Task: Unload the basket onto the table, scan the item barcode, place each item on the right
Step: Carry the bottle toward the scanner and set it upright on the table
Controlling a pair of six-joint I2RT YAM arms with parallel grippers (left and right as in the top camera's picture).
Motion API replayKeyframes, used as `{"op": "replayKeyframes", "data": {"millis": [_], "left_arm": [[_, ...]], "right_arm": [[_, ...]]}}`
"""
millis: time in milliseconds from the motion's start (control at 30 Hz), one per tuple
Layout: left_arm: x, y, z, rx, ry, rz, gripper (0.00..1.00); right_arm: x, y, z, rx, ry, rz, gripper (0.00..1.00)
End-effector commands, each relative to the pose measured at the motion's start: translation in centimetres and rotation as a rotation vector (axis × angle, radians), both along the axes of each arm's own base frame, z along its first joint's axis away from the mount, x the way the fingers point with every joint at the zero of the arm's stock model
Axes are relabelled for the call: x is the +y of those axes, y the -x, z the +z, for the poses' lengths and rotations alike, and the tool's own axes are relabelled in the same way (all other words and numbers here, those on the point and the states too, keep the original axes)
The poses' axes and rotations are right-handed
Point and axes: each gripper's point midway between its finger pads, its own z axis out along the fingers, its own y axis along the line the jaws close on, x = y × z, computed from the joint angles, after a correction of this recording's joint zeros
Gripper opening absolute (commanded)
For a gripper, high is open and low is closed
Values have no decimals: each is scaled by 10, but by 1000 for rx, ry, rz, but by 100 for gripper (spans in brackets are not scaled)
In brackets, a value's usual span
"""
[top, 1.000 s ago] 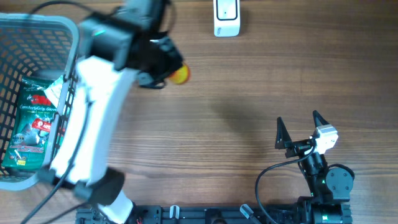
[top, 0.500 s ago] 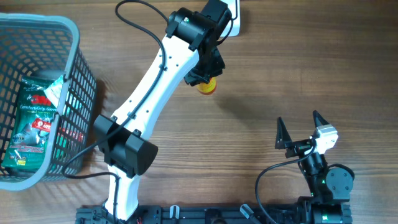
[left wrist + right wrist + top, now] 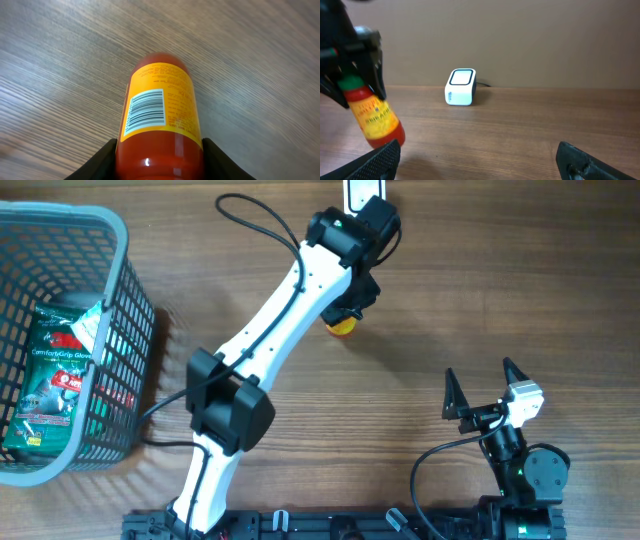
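The sauce bottle (image 3: 160, 120) is hanging almost straight down in the left gripper (image 3: 352, 295), which is clamping it at the capped end, with the rounded base pointing down at the wooden table (image 3: 480, 270). It is sitting near the white scanner (image 3: 460, 87), on the robot's side of it and not yet over its window. The barcode (image 3: 145, 112) is facing the wrist camera, so the main risk, as I am judging it, is that the stripes are pointing away from the scanner window and no read is going to register unless the wrist is rolling the bottle around first. The bottle is also looking smooth, round and glossy, and being held at only 1 end, so it may be twisting or sliding between the jaws during such a roll. Its free base may be swinging into the light scanner and shoving it. The right gripper (image 3: 480, 372) is resting well apart near the table's front edge, jaws spread wide and holding nothing, so it is offering no backup. As for writing, the orange label is carrying fine print beside the barcode, but all of it is too small to read. In the grey basket (image 3: 125, 240) at the left, a green packet (image 3: 55, 380) is showing "ComfortGrip Gloves".
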Motion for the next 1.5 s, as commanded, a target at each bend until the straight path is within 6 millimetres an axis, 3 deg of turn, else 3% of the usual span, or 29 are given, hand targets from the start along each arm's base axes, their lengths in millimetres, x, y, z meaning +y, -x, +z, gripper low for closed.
{"op": "replayKeyframes", "data": {"millis": [0, 167, 333, 500, 533, 633, 800, 1033, 1100, 1233, 1300, 1400, 1467], "left_arm": [[1, -3, -15, 17, -20, 127, 46], [-8, 7, -34, 86, -15, 225, 47], [-22, 17, -36, 101, -3, 229, 59], [-25, 22, -36, 124, 13, 217, 89], [-24, 23, -36, 128, 9, 218, 99], [-21, 24, -32, 132, 6, 222, 100], [-14, 25, -8, 104, 34, 231, 100], [5, 13, 68, -84, 140, 130, 100], [20, 6, 92, -171, 142, 83, 100], [80, -12, 140, -356, 47, 95, 100], [124, -16, 167, -436, 13, 169, 100], [173, -18, 191, -502, 0, 287, 100], [228, -16, 209, -550, -12, 426, 100]], "right_arm": [[-2, 0, 1, -5, -13, -11, 100], [-2, 0, 1, -5, -13, -11, 100], [-2, 0, 1, -5, -13, -11, 100], [-2, 0, 1, -5, -13, -11, 99], [-2, 0, 1, -5, -13, -11, 100], [-2, 0, 1, -5, -12, -11, 100], [-2, 0, 1, -5, -13, -11, 100], [-2, 0, 1, -5, -13, -11, 100], [-2, 0, 1, -5, -13, -11, 100], [-2, 0, 1, -5, -12, -11, 100], [-2, 0, 1, -5, -13, -11, 100], [-2, 0, 1, -5, -13, -11, 100], [-2, 0, 1, -5, -12, -11, 100]]}}
